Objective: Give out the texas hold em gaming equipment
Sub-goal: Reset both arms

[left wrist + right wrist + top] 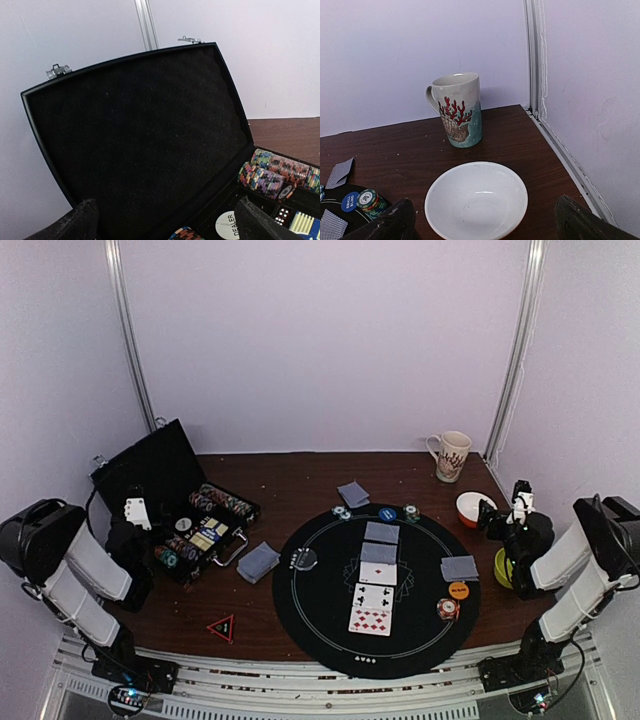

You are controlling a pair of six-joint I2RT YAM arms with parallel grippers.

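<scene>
Table (300,475), dark brown wood: bears all that follows. Round black felt mat (330,630), centre-right: carries a column of five playing cards (373,597), the two farthest face down and three face up, with a face-down pair (459,567) at its right edge. Black case (150,465), far left, lid propped open: holds rows of poker chips (272,175), a white dealer button (227,225) and dice (282,214). Left gripper (167,220): hovers at the case, jaws spread wide, nothing between them. Right gripper (482,222): hangs near the orange bowl (476,200), white inside, jaws likewise wide and empty. Patterned mug (457,110): beyond the bowl, far right corner. Deck (258,562): grey-blue backs, on bare wood between case and mat. Loose pair (353,493): just past the mat's far edge. Chip stack (411,512) on the far rim; second chip stack (448,609) near right. Blue button (387,513), far rim; orange button (458,590), right; clear button (303,560), left rim. Handling, as judged: cards are light, thin and slick, lying flat on felt, likely best slid to an edge before pinching. Chips are rigid and light but stacks may topple, so grip across the striped edge. Buttons are flat and look the hardest to lift, so pinch across the rim.
</scene>
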